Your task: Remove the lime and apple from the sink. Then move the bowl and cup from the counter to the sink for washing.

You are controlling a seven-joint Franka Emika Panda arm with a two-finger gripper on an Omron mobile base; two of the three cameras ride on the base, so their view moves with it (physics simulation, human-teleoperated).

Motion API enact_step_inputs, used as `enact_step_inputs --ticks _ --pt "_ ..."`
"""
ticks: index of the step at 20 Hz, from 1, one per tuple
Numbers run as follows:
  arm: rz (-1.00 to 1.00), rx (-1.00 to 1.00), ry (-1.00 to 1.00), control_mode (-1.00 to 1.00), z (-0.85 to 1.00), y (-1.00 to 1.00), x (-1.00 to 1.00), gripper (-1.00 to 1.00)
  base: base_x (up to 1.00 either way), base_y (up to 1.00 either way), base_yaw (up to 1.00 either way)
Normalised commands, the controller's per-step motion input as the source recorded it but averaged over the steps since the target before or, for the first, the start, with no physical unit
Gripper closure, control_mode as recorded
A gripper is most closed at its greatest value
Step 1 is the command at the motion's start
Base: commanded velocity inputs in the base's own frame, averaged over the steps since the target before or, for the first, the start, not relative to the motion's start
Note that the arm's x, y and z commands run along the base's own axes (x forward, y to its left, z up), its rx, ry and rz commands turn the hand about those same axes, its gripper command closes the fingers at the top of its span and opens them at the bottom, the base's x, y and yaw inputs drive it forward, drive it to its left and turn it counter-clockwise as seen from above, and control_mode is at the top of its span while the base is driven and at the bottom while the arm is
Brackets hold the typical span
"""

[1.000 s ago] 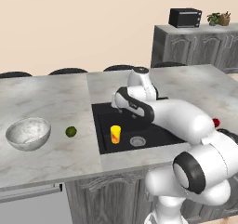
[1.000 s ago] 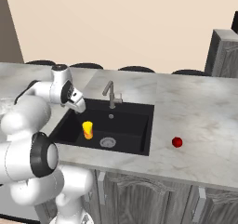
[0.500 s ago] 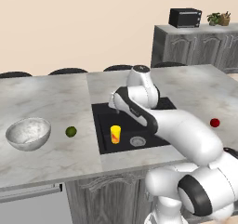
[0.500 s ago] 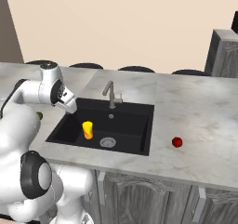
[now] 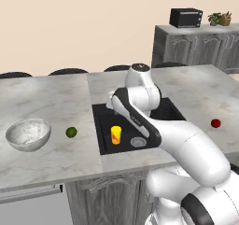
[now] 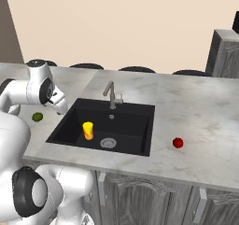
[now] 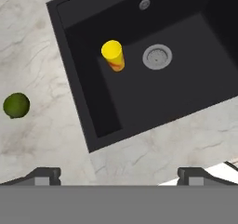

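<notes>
Hand view: our gripper [image 7: 119, 174] hangs wide open and empty, looking straight down; the cup [image 7: 113, 55] stands upright in the sink [image 7: 88, 107], upper centre, the lime [image 7: 16, 105] at left.

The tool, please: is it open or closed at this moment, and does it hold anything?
Tool: open, holding nothing; it is above the counter edge beside the sink.

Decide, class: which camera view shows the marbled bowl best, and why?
The left base view: the bowl sits whole and unblocked on the counter, left of the lime. The right base view and the hand view give nothing of the bowl to judge by.
</notes>
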Motion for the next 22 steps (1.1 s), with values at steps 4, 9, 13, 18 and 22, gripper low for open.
enact_step_inputs --ticks 4,9,13,18,22 --pt "0.0 0.12 0.02 -1.0 0.2 0.08 -0.33 -1.0 0.0 0.0 0.0" --pt "0.0 0.12 0.12 -1.0 0.09 0.17 -0.24 -1.0 0.0 0.0 0.0" --pt "0.0 0.15 0.16 -1.0 0.09 0.2 -0.24 -1.0 0.0 0.0 0.0" --pt "0.0 0.03 0.11 -1.0 0.13 0.41 -0.16 -1.0 0.0 0.0 0.0" --pt "0.0 0.0 0.07 -1.0 0.07 0.45 -0.19 -1.0 0.0 0.0 0.0"
